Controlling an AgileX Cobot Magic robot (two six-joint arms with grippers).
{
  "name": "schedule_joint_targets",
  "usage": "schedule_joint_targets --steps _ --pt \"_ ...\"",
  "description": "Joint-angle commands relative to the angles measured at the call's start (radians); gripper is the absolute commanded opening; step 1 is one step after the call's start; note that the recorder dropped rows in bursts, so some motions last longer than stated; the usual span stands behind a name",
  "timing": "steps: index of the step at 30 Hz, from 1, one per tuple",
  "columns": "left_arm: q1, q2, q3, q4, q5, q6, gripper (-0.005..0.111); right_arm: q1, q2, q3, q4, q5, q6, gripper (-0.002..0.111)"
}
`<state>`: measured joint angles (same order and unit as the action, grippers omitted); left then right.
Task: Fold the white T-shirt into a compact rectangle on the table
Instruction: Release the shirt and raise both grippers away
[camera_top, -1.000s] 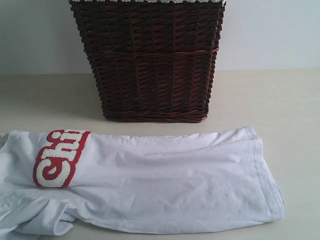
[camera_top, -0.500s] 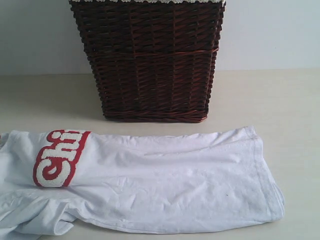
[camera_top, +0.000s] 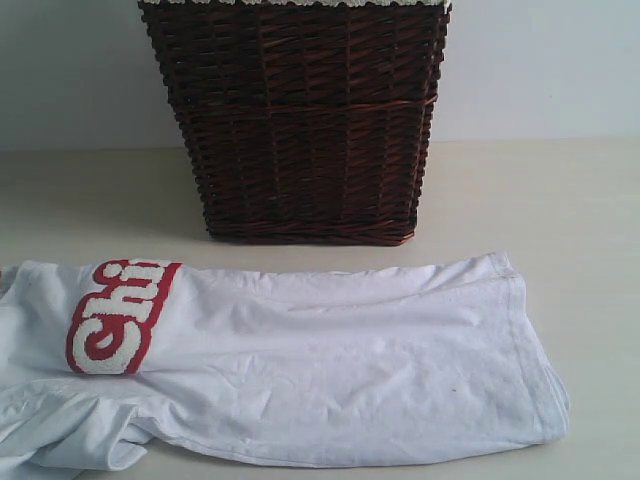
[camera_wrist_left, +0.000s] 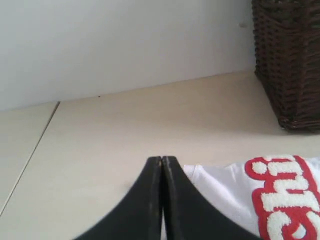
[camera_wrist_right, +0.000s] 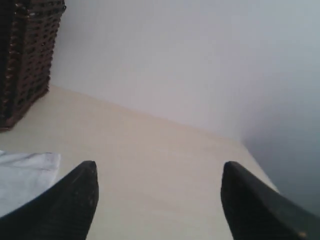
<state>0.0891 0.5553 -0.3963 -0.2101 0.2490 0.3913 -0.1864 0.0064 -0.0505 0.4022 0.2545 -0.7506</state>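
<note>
White T-shirt (camera_top: 300, 370) lies across the bottom of the outside view on the table (camera_top: 570, 200), half folded we think; our left gripper (camera_wrist_left: 162, 160) is pressed together, our right gripper (camera_wrist_right: 159, 175) spread wide, so next we should grab an end.

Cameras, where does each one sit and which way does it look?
Exterior view: off the arms, facing the white T-shirt, wicker basket and wall; no robot parts.
Left wrist view: on the left arm, over shut left fingers, toward the shirt's red lettering.
Right wrist view: on the right arm, over open right fingers, toward the table.
All share the basket.
</note>
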Motion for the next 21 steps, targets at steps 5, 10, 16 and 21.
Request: schedule_joint_targets --steps 5,10,16,21 --pt "0.019 -0.070 0.044 -0.013 -0.005 -0.004 0.000 -0.007 -0.006 0.012 0.150 0.091 0.051 0.067" --pt "0.019 -0.072 0.044 -0.013 -0.045 -0.002 0.000 -0.007 -0.006 0.012 0.150 0.093 0.051 0.067" --pt "0.019 -0.072 0.044 -0.013 -0.086 -0.002 0.000 -0.007 -0.006 0.012 0.140 0.124 0.058 0.067" --pt "0.019 -0.072 0.044 -0.013 -0.086 -0.002 0.000 -0.007 -0.006 0.012 0.142 0.206 0.040 0.042"
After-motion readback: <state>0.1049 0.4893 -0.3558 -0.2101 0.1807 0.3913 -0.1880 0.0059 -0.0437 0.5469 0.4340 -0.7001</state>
